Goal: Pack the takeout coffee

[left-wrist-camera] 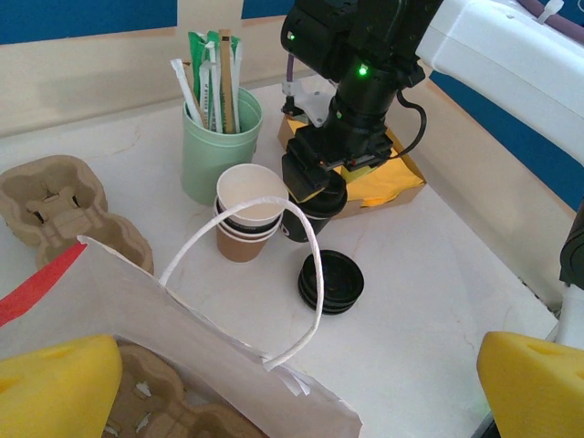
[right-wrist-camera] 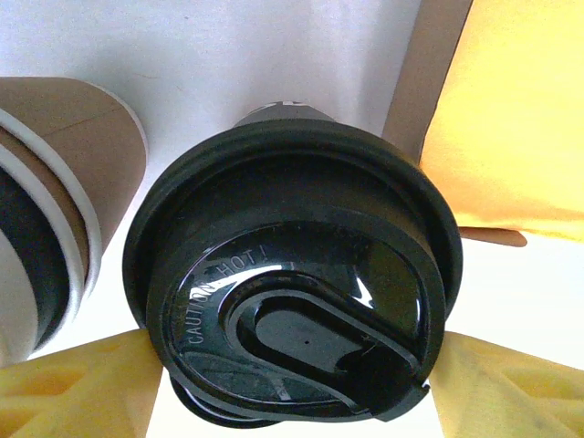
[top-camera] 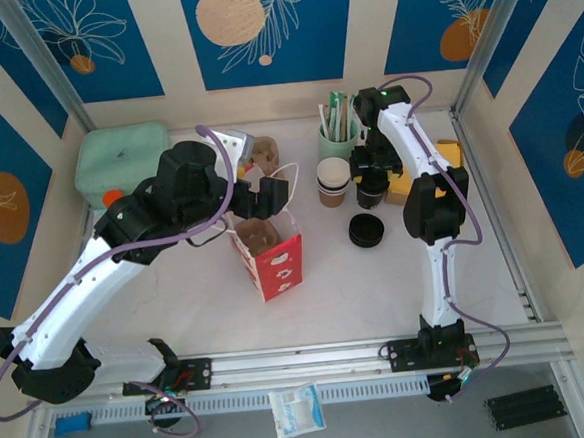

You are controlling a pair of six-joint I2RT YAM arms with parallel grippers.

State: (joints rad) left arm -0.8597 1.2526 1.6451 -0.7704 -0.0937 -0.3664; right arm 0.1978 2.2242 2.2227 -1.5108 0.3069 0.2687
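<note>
**Overhead and wrist views of the packing station.** We read the right gripper as closed on the takeout coffee. Its yellow fingers meet the cup at 9 and 3 o'clock just beneath the black lid, a hold from above that, in our judgement, keeps the cup upright for carrying. We cannot tell whether the cup's base rests on the table or hangs just clear of it. In the overhead view the coffee stands at 3 o'clock of the stack of lidless cups, just beside it. The loose lids lie at the coffee's 6 o'clock and the green holder of stirrers at its 11 o'clock. The red paper bag stands upright at 8 o'clock of the coffee, well apart from it, with its mouth open upward. The left gripper hovers over that mouth with jaws spread wide, gripping nothing; we judge that it is placed there to steady the rim. A moulded pulp carrier lies inside the bag, presumably to seat the cup. The coffee lies at 3 o'clock of the left gripper, well apart, and sits squarely between the fingers of the right.
</note>
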